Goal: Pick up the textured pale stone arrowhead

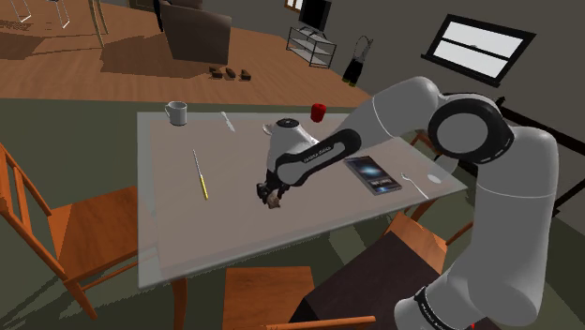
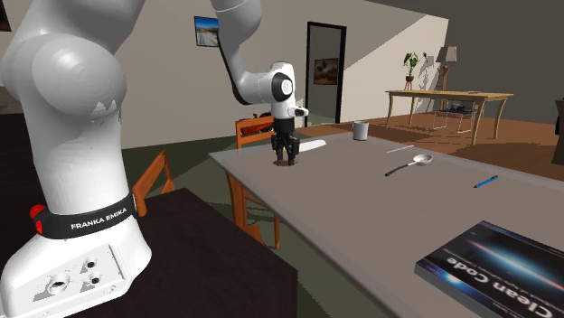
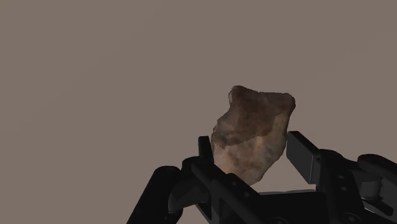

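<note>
The arrowhead (image 3: 254, 137) is a rough, mottled brown-and-tan stone chip. It sits upright between my two black fingers, and both fingertips press its sides. My gripper (image 3: 248, 145) is shut on it. In the shoulder view the gripper (image 1: 272, 196) points down at the middle of the grey table (image 1: 178, 234), with the stone (image 1: 275, 201) a small brownish lump at its tips, close to the tabletop. The second exterior view has the gripper (image 2: 287, 159) low over the table's far end.
On the table are a white mug (image 1: 176, 113), a red cup (image 1: 318, 112), a yellow pencil (image 1: 200, 174), a dark book (image 1: 373, 173) and a spoon (image 1: 415, 183). Wooden chairs (image 1: 89, 225) stand along the table's near sides.
</note>
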Available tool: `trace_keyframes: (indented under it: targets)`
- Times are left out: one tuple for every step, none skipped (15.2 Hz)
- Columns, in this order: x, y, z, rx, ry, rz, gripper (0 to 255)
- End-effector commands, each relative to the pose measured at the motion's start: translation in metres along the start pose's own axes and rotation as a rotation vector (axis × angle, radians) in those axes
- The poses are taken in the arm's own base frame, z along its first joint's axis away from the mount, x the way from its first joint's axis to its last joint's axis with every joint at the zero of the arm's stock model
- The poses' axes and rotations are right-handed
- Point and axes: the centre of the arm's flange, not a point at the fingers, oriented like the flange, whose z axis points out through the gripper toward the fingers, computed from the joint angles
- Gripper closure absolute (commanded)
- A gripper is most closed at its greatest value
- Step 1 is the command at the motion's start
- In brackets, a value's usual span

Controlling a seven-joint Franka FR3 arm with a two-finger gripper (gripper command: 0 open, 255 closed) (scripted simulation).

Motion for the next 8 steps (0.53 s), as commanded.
trace_keyframes:
  targets:
    - [0.000, 0.002, -0.012, 0.000, 0.000, 0.000, 255]
    - [0.000, 0.002, -0.017, 0.000, 0.000, 0.000, 255]
    - [0.001, 0.002, -0.022, 0.000, 0.000, 0.000, 255]
    - [0.001, 0.003, -0.027, 0.000, 0.000, 0.000, 255]
    - [0.001, 0.003, -0.033, 0.000, 0.000, 0.000, 255]
    - [0.001, 0.003, -0.038, 0.000, 0.000, 0.000, 255]
    - [0.001, 0.003, -0.039, 0.000, 0.000, 0.000, 255]
    - [0.001, 0.003, -0.039, 0.000, 0.000, 0.000, 255]
